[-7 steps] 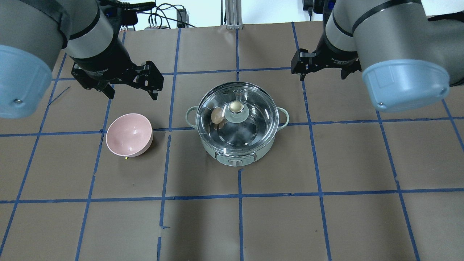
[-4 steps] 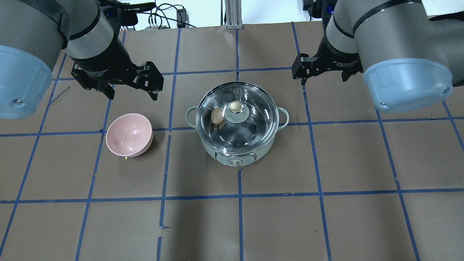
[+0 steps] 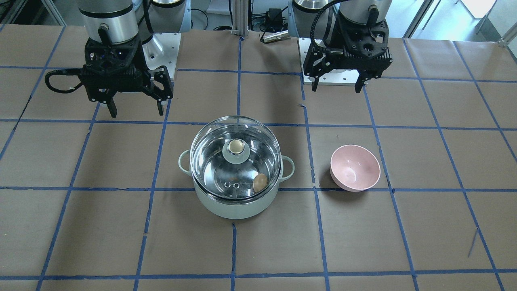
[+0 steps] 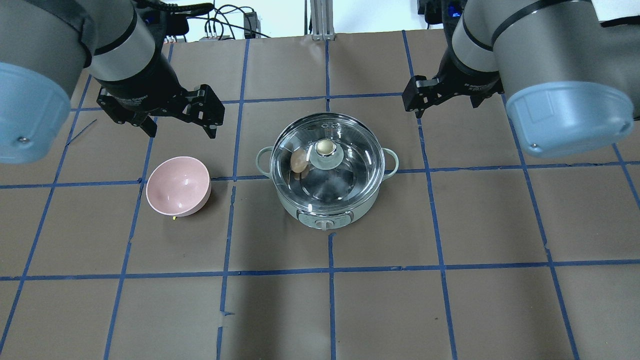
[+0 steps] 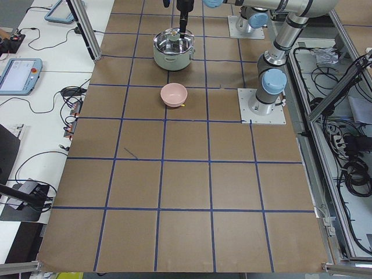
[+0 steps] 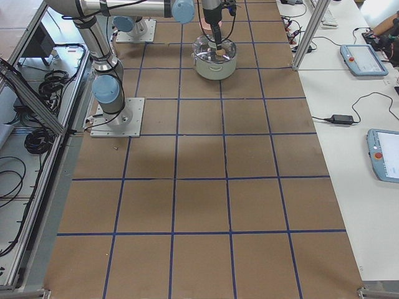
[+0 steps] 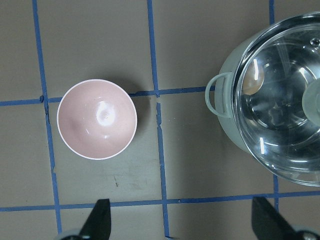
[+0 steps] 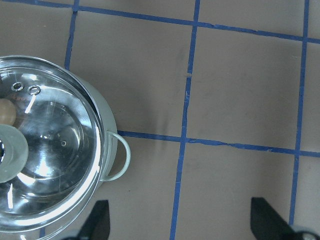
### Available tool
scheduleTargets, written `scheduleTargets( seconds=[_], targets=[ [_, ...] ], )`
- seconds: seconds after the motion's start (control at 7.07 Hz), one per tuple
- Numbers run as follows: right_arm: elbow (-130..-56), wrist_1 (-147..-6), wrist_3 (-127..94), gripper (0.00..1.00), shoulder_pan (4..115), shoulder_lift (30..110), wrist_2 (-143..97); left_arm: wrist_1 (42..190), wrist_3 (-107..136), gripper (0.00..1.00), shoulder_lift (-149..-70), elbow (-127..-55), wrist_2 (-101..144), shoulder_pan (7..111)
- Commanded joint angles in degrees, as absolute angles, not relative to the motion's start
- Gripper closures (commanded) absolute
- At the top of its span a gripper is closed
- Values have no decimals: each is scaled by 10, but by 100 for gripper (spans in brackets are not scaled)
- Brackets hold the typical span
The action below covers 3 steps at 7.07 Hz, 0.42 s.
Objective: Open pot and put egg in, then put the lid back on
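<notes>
The round pale mint-green pot [image 3: 234, 208], with its shiny steel inside and two small loop handles, stands on the brown paper-covered desk [image 4: 450, 310] marked with a grid of blue tape. It sits about midway between the two arms. The round clear glass lid [image 4: 340, 180], with a pale green centre disc and a metallic knob, is seated on the pot's rim and closes it. The small tan-brown oval egg [image 4: 299, 160] shows through the glass. It lies on the steel floor inside the pot, on the robot's left of the knob and close to the wall. The left claw [image 4: 183, 134] hangs raised above the desk with its fingers spread wide and nothing between them. It points down, and the pot is off to its right and well apart. In the left wrist view both fingertips stand far apart at the lower edge, with the pot at the right edge and the egg just inside the nearer handle. The right claw [image 3: 137, 113] is also raised, spread and empty, on the pot's other side and well apart from it. Its wrist view shows the lidded pot at the left edge, with the egg a small tan patch beside the green disc. A smooth pink round bowl [image 4: 177, 186] rests upright on the desk on the robot's left of the pot. It is near the pot but not touching it, and lies lower down, on the left claw's side.
</notes>
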State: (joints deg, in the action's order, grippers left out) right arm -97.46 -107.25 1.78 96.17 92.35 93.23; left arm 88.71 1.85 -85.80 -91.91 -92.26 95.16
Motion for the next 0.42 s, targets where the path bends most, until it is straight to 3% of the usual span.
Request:
scheduleTargets(
  seconds=[0.0,0.28],
  targets=[
    [-976,-1075,19,0,962,925,932,889,18,0,-859,-919,-922,951],
    [-971,-1075,18,0,962,928,931,889,18,0,-858,-920,-922,950]
  ],
)
